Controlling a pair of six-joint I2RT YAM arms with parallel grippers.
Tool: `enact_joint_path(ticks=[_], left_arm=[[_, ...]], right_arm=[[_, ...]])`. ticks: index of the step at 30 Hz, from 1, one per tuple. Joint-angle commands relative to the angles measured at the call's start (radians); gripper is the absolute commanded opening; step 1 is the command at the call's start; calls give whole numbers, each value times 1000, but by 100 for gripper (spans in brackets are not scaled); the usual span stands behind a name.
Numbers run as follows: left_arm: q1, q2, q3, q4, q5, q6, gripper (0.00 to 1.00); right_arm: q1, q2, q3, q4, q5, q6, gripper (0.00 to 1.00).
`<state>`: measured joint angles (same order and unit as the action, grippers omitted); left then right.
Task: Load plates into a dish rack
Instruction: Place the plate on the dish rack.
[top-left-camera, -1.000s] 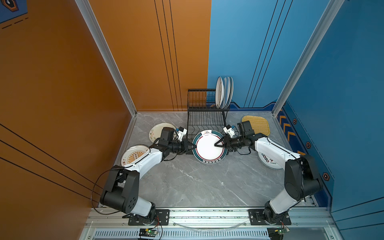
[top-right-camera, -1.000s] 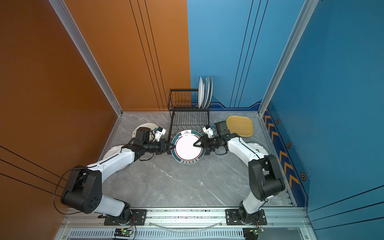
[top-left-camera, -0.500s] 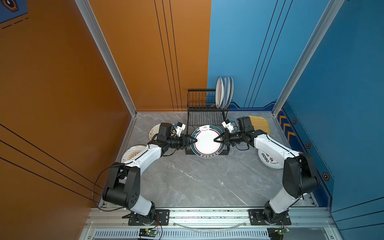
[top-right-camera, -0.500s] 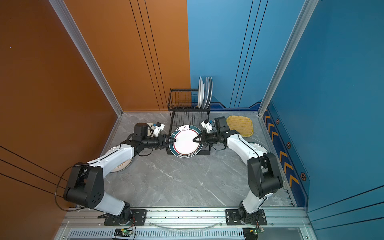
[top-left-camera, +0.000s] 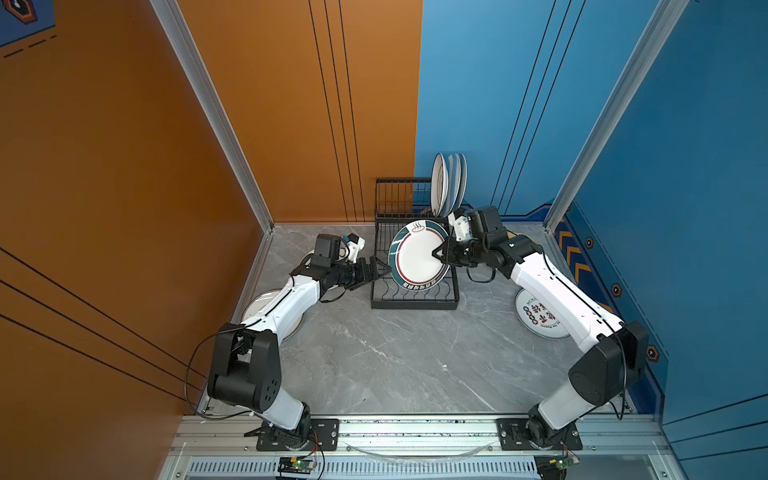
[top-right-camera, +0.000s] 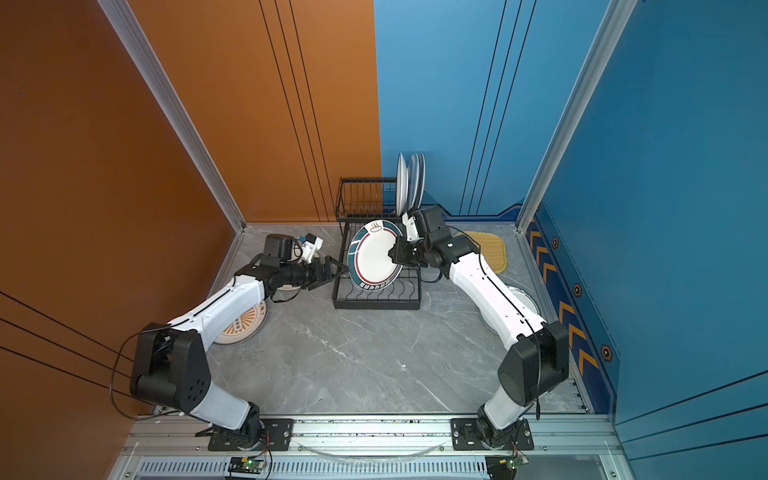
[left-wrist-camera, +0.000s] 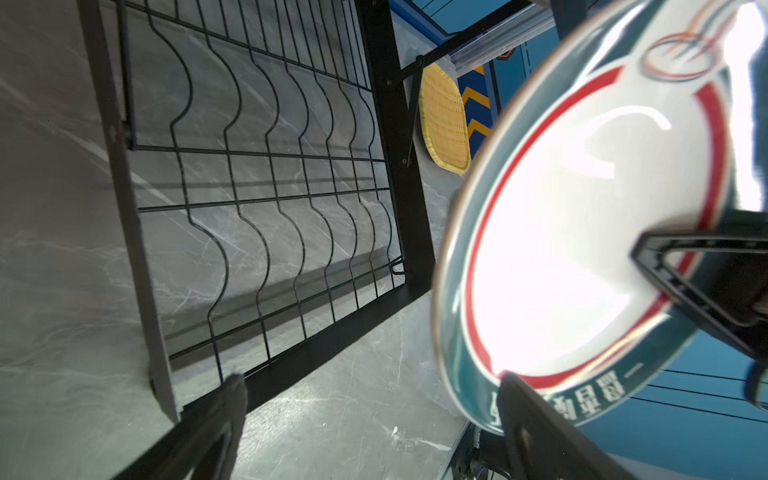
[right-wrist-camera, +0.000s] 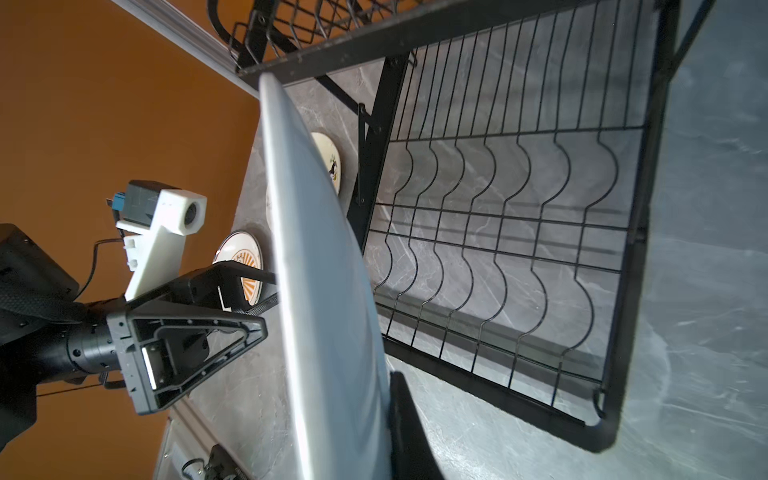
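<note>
**Handoff done, my left just let go and my right has the plate solo**

My left gripper (top-left-camera: 380, 269) has sprung wide, clear of the plate (top-left-camera: 415, 259) beside its 9 o'clock rim. My right gripper (top-left-camera: 436, 253) pinches it at 3 o'clock, tilted up over the dish rack (top-left-camera: 415, 305) front tier, so slotting looks next. The right wrist view shows the plate edge-on with my left fingers (right-wrist-camera: 249, 332) off it, which the top views don't show. The racked plates (top-left-camera: 446, 187) stand at 12 o'clock.

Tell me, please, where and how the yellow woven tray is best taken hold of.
Pinch the rolled rim of the yellow woven tray, coming straight down from above and straddling the edge. It lies flat on the table, so a sideways approach would probably find nothing to close on.
</note>
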<state>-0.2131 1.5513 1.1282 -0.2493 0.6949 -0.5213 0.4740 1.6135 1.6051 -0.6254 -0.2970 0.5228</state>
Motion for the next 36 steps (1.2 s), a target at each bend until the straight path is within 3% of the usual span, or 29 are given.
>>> enact_joint_path(ticks=[1,8,18,25,36], left_arm=[[13,-7,18,-77,-55,60,96],[20,-8,8,-116,-70,108,98],[27,-3,-15,-148,-82,165,99],[28,-17,-37,-148,-95,173,100],[41,-19,-39,-148,-104,187,99]], right_arm=[[68,-41,117,-130,324,-36,0],[205,56,375,-200,704,-68,0],[286,271,696,-108,1065,-241,0],[290,369,727,167,1218,-419,0],[282,494,742,476,1321,-619,0]])
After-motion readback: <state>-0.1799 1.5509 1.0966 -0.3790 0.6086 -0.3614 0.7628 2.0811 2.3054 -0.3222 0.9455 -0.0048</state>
